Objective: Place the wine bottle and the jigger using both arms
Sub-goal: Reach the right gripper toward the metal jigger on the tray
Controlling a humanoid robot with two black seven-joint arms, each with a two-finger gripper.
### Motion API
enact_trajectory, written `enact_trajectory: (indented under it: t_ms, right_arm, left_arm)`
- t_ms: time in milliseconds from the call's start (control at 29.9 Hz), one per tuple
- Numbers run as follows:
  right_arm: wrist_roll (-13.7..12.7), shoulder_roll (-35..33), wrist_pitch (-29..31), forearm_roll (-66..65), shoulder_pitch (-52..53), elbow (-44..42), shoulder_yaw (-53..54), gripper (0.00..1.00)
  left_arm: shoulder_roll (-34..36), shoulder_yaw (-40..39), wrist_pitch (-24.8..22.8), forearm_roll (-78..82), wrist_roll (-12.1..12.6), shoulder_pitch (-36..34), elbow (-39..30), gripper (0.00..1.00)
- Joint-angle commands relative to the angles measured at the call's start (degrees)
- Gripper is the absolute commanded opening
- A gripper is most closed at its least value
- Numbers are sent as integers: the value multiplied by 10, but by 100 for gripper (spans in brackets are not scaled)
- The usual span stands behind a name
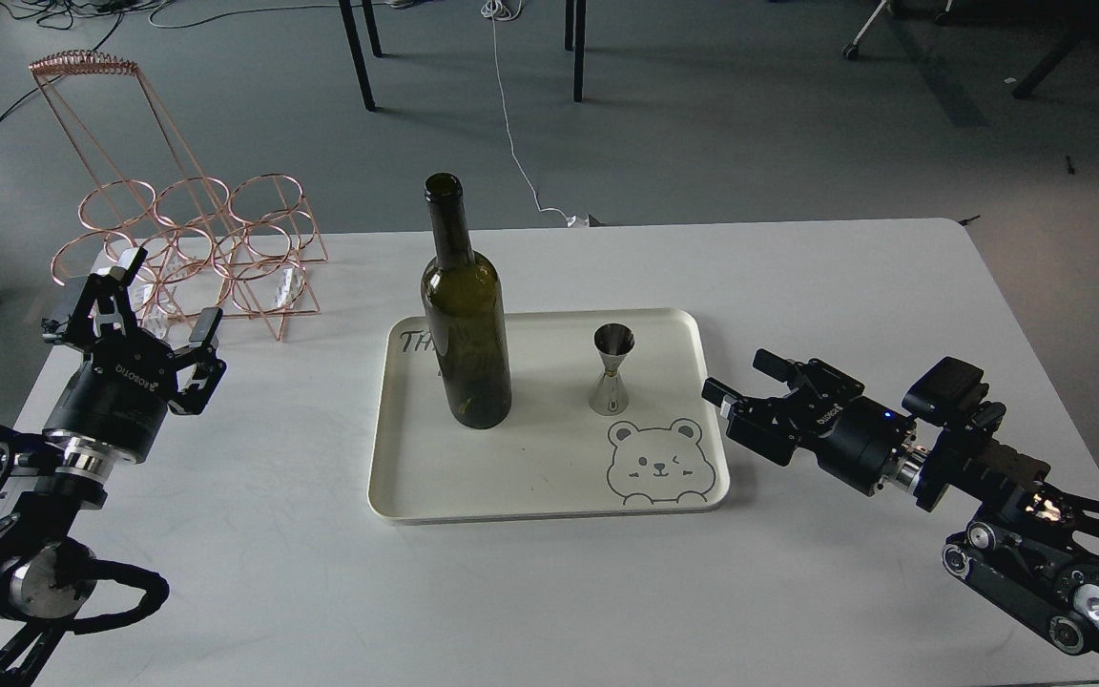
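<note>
The dark green wine bottle (pixel 464 315) stands upright on the left part of a cream tray (pixel 549 477). The small silver jigger (pixel 612 370) stands upright on the tray to the bottle's right, above a printed bear. My right gripper (pixel 738 386) is open and empty, low over the table just off the tray's right edge, pointing left toward the jigger. My left gripper (pixel 134 310) is open and empty, over the table's left side, well left of the tray.
A copper wire bottle rack (pixel 192 253) stands at the table's back left, just behind my left gripper. The white table (pixel 798 277) ends at a rounded far right corner. Chair legs and cables are on the floor beyond.
</note>
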Motion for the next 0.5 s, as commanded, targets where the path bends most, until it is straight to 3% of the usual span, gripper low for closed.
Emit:
enact_trajectory:
  t_ms: [0, 469]
  right_arm:
    - [0, 38, -30, -79, 8, -13, 0, 95]
    - [0, 150, -64, -134, 69, -160, -2, 85]
  left_arm:
    - [1, -1, 0, -1, 0, 0, -1, 99]
    - [0, -1, 0, -1, 0, 0, -2, 99]
